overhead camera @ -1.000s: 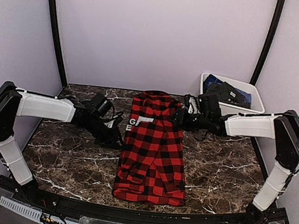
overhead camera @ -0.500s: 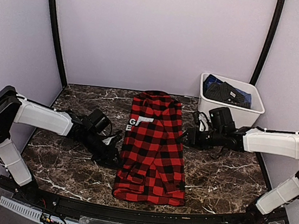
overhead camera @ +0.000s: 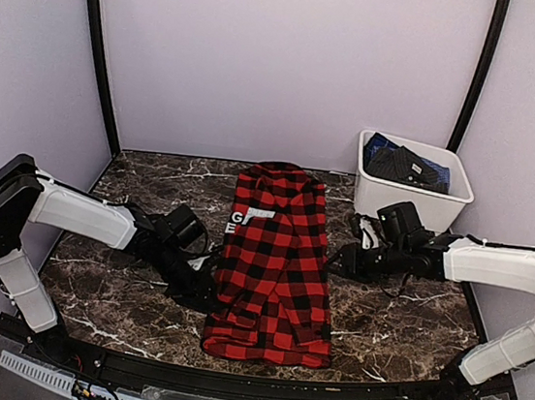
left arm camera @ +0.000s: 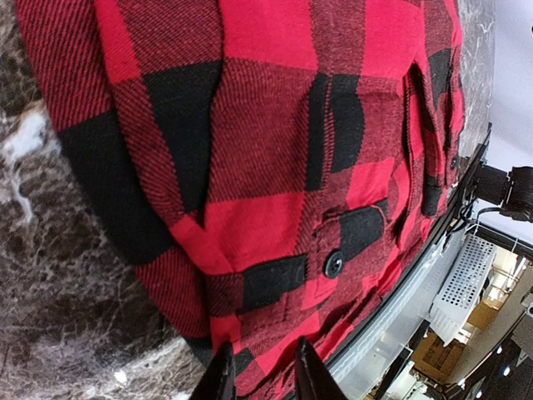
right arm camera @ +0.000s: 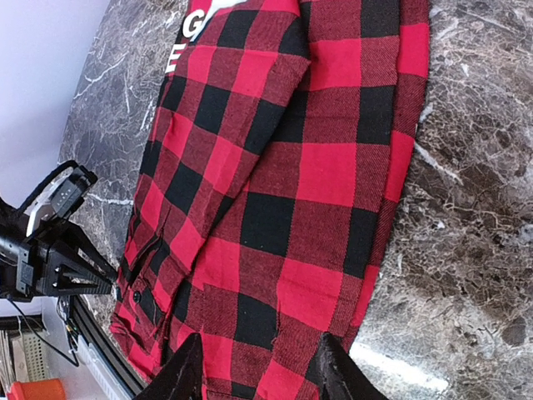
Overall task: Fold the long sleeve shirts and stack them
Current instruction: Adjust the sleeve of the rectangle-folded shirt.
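Note:
One long sleeve shirt (overhead camera: 275, 259), red-and-black check flannel, lies folded into a long strip down the middle of the table, collar far, white label (overhead camera: 246, 219) showing. My left gripper (overhead camera: 199, 294) is low at the strip's near left edge. In the left wrist view its fingertips (left arm camera: 221, 377) stand a narrow gap apart over the shirt (left arm camera: 275, 167) near a buttoned cuff, with nothing pinched. My right gripper (overhead camera: 338, 262) sits at the strip's right edge. Its jaws are partly open in the right wrist view, above the shirt (right arm camera: 283, 167).
A white tub (overhead camera: 404, 199) at the back right holds dark folded clothes (overhead camera: 404, 163). The dark marble table (overhead camera: 400, 314) shows on both sides of the shirt. Its black front rail (overhead camera: 245, 385) runs just beyond the shirt's near end.
Both arms have slid toward the near edge along the shirt's sides: the left from mid-left to the lower left edge, the right from beside the collar to the mid-right edge. The shirt has not moved.

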Robot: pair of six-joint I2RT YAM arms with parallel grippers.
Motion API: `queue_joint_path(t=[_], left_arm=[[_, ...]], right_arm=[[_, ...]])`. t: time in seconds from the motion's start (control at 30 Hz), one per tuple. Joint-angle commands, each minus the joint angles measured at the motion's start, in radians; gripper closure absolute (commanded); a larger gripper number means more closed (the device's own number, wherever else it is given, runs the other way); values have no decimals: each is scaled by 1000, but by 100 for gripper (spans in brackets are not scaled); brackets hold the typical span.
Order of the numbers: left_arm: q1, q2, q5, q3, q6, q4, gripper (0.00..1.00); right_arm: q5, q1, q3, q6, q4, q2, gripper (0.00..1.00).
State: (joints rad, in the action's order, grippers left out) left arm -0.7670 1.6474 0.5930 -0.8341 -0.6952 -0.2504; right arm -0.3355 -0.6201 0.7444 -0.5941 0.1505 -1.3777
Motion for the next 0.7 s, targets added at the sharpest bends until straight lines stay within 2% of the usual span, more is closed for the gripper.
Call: queue_joint_path(t=[0.0, 0.43, 0.67], left_arm=[[-5, -32, -37, -18, 13, -70, 76], [-13, -6, -40, -28, 7, -66, 74], [-18, 22, -31, -62, 4, -56, 82]], right_arm=[[17, -8, -20, 23, 19, 24, 57], [25, -10, -41, 27, 19, 22, 57], [21, -10, -55, 25, 5, 19, 57]])
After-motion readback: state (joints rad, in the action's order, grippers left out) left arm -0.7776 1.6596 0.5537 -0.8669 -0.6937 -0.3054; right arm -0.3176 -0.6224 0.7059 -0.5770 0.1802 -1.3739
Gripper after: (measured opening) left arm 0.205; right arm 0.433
